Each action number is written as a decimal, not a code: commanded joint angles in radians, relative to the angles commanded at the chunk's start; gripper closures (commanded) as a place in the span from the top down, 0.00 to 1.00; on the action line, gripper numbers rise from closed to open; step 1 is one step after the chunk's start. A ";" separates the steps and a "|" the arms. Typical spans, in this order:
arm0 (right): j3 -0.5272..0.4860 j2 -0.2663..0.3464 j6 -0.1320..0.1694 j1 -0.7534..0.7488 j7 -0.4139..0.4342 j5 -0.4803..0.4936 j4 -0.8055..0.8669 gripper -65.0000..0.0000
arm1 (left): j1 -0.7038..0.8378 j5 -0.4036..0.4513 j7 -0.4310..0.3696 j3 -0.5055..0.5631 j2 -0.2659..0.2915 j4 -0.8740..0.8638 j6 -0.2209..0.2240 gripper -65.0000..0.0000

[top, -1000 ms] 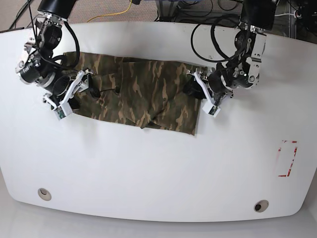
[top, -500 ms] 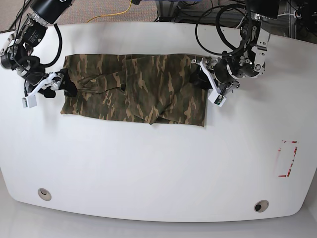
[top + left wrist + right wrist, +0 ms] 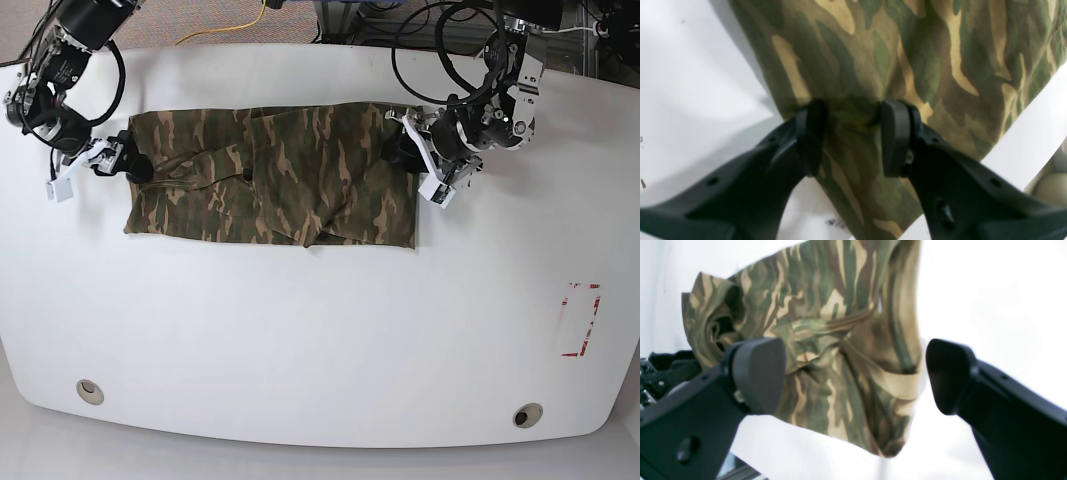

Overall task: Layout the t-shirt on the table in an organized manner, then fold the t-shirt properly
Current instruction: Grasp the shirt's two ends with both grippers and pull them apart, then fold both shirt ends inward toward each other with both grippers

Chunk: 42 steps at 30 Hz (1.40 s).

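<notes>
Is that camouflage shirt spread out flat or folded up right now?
Folded into a long band. The t-shirt lies flat on the table as a rectangle, no sleeves sticking out.

The near tabletop (image 3: pixel 300 340) lies open below the shirt (image 3: pixel 270 175); both arms crowd the shirt's ends, and cables seem to clutter the far edge.

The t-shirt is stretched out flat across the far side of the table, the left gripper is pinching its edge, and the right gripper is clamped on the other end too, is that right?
Not quite. The right gripper is open: the right wrist view shows its jaws spread wide, apart from the cloth. The rest holds: the t-shirt lies stretched across the far side of the table, and the left gripper pinches its edge.
</notes>
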 joint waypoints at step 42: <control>-0.181 -0.069 0.000 0.075 0.100 -0.002 -0.063 0.84 | -0.005 0.002 0.000 0.006 -0.002 0.000 0.000 0.39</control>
